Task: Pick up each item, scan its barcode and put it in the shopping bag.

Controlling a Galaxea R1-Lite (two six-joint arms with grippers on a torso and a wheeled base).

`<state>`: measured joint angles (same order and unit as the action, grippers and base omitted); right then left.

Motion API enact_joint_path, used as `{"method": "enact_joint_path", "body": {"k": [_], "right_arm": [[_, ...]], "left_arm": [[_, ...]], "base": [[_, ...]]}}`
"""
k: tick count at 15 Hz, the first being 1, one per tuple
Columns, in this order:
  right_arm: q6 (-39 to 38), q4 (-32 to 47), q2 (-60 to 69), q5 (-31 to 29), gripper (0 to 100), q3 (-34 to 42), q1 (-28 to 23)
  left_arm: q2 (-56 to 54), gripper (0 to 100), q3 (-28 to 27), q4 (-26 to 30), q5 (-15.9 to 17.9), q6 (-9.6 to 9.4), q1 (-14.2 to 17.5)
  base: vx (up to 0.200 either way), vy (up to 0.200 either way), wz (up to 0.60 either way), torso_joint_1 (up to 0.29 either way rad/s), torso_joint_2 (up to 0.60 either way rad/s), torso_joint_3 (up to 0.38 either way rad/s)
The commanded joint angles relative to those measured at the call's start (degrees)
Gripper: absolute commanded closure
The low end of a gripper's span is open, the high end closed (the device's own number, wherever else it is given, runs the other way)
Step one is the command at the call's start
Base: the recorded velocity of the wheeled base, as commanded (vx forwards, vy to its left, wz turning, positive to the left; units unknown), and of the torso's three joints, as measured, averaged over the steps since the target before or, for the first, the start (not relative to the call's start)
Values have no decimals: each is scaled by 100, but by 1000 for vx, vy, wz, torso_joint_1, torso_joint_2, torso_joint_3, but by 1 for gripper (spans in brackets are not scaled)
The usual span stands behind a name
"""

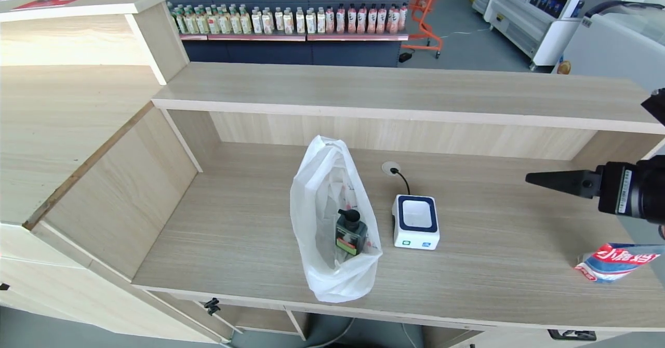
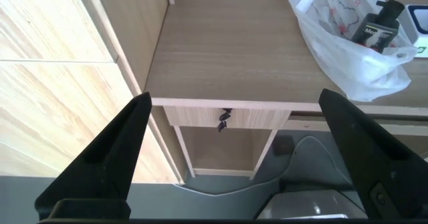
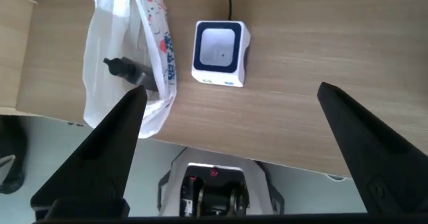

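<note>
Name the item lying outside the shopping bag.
The red-white-blue packet at the right edge of the counter; the dark pump bottle sits inside the white bag.

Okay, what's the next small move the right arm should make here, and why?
Probably lower the open right gripper toward the pouch at the counter's right edge. It lies outside the shopping bag, which already holds the pump bottle, so it likely needs scanning next.

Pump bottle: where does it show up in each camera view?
Head view: pump bottle inside the bag, left of the scanner.
Left wrist view: pump bottle inside the bag, on the counter.
Right wrist view: pump bottle inside the bag, beside the scanner.
Shared landmark: the bag.
</note>
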<state>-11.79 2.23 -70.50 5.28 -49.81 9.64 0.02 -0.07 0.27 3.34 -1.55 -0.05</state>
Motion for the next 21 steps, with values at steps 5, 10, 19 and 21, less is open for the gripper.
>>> {"method": "enact_joint_path", "body": {"k": [5,10,19,21], "right_arm": [[-8,-21,221,-501,0,613,-604],[-860,5,150,-976,0,824,-1210],[-1897,700,-17,-1099,0,1325,-1615],[-2003,779,-78,-1459,0,1351,-1703]], "left_arm": [[-2,0,-1,0,0,-3,-4],[-2,0,-1,0,0,-30,-4],[-2,0,-1,0,0,-3,-4],[-2,0,7,0,0,-3,-4]], "base": [[0,-200,0,3,4,1],[0,-200,0,2,3,0],[0,-89,0,2,2,4],[0,0,0,0,0,0]]}}
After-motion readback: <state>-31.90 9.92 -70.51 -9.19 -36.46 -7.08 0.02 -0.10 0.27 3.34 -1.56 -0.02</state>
